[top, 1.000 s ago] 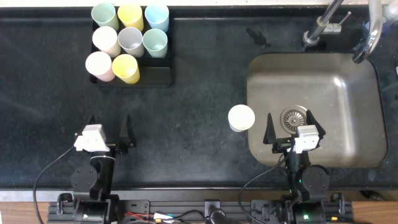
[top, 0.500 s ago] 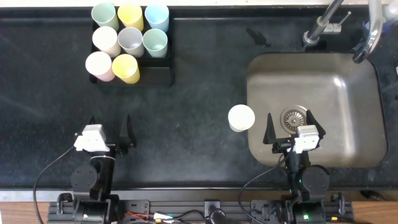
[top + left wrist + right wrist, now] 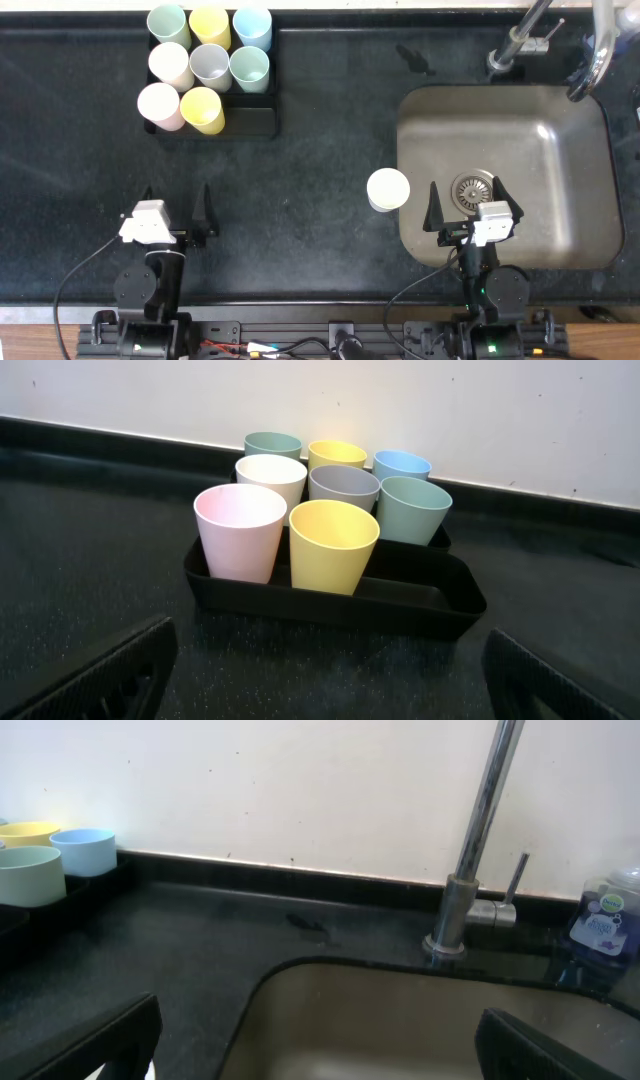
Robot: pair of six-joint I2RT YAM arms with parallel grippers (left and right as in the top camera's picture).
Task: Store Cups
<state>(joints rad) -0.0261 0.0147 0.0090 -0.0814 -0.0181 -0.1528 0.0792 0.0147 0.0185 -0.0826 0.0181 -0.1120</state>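
Nothing changes over last second: both arms parked, task not begun. I read left gripper [image 3: 178, 205] fingers apart, right gripper [image 3: 468, 205] fingers apart, both empty. White cup [image 3: 387, 189] stands on dark surface [image 3: 320, 120] at right gripper's 10 o'clock, just beside sink [image 3: 560, 170], unstored. Tray [image 3: 250, 122] holds eight cups at surface's 11 o'clock, one slot apparently free. Faucet [image 3: 520, 35] and pale wall [image 3: 500, 410] behind.

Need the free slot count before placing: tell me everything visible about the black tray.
The black tray looks like matte plastic: rectangular, with rounded corners and low walls. It sits flat on the dark countertop, close to the back wall. Eight cups stand upright in it, in a three-by-three layout. One spot is bare, in the row nearest the arms, on the side toward the sink. Nothing else touches it.
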